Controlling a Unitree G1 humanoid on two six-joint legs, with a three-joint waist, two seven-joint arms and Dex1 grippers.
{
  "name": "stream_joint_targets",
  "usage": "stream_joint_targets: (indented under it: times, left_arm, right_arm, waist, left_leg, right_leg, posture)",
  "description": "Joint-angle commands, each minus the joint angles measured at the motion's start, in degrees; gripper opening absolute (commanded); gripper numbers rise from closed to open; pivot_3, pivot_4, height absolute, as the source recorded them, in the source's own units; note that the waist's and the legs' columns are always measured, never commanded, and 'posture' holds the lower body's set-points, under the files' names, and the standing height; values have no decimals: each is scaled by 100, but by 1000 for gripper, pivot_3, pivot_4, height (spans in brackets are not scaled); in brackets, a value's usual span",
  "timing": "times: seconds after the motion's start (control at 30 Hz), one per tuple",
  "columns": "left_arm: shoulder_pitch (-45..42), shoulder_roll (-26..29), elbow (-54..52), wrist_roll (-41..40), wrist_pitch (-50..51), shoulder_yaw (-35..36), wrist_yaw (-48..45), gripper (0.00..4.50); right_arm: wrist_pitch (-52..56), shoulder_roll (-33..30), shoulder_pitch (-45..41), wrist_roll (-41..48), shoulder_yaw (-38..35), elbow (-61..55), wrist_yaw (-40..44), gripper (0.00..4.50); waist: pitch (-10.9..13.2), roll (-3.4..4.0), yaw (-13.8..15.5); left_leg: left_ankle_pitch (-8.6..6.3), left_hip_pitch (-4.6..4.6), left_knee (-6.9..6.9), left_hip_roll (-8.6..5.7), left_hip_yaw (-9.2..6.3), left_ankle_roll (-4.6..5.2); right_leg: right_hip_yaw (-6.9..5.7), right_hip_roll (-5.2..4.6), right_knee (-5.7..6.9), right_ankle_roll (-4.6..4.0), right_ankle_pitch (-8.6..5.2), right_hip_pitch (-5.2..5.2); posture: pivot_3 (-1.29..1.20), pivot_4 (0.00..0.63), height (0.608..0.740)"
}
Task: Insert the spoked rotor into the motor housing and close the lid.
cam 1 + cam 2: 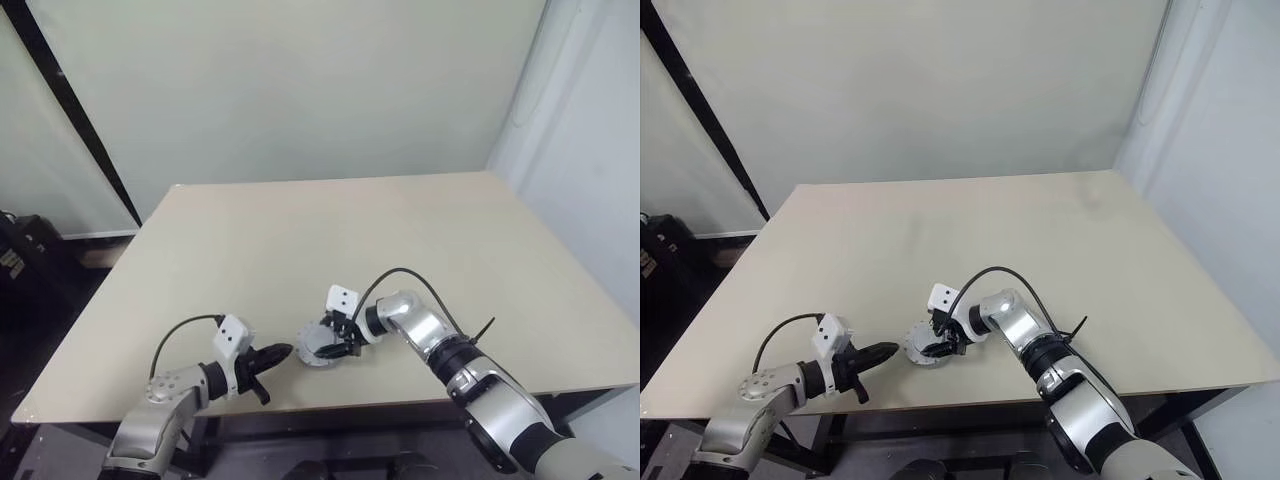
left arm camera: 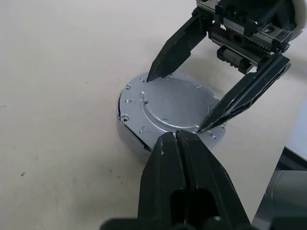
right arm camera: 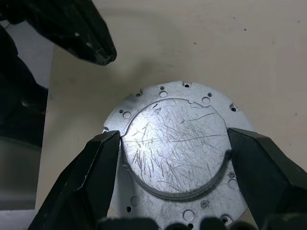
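The lid (image 3: pixel 177 163), a scratched silver disc with a raised round centre and small holes round its flange, lies on top of the motor housing (image 2: pixel 125 138) near the table's front edge. A dark seam shows between the two on one side. The spoked rotor is hidden. My right gripper (image 3: pixel 173 139) comes from the right and straddles the raised centre, with its fingertips (image 2: pixel 152 75) against opposite sides of it. My left gripper (image 2: pixel 175 136) is shut and empty, and its tip is at the lid's rim on the left side (image 1: pixel 282 352).
The beige table (image 1: pixel 330 240) stretches far behind the assembly, and its front edge (image 1: pixel 330 405) runs just below both grippers. A pale wall stands behind the table. Dark gear (image 1: pixel 25 255) sits on the floor at the far left.
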Motion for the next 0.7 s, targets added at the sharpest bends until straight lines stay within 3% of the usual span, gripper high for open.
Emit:
stream_joint_targets:
  times: [0.03,0.7]
  left_arm:
    - [-80,-1,-47,23,-140,8,-24,0]
    - [86,-1,83,-12,-200,226,-52,0]
  right_arm:
    - [140,40,-136,-2,-114,-35,-69,3368]
    - [795,229,-82,90,-317,-206,-309,3368]
  waist:
    - [0,0,0]
    - [2,3,-59]
  left_leg:
    - [1,1,0,2,5,-3]
    - [2,51,0,25,43,-18]
  right_leg:
    - [-1,3,0,-2,1,1]
    - [-1,16,1,-14,6,45]
  posture:
    - [0,0,740]
    - [0,0,740]
